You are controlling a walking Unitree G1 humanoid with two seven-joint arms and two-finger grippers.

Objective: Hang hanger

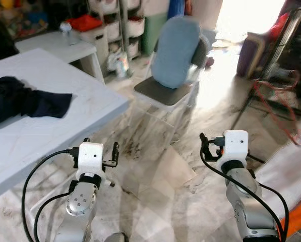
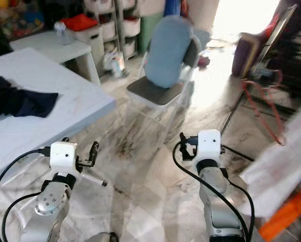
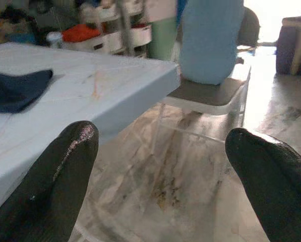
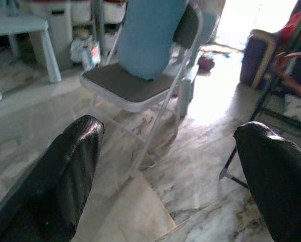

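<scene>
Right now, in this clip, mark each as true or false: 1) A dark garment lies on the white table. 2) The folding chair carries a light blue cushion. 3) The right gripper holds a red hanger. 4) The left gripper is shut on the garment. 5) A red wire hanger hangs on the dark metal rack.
1) True: the dark navy garment lies on the white table.
2) True: the light blue cushion leans against the back of the grey folding chair.
3) False: the right gripper is open and empty above the floor.
4) False: the left gripper is open, off the table.
5) True: the red wire hanger hangs on the dark metal rack.
</scene>
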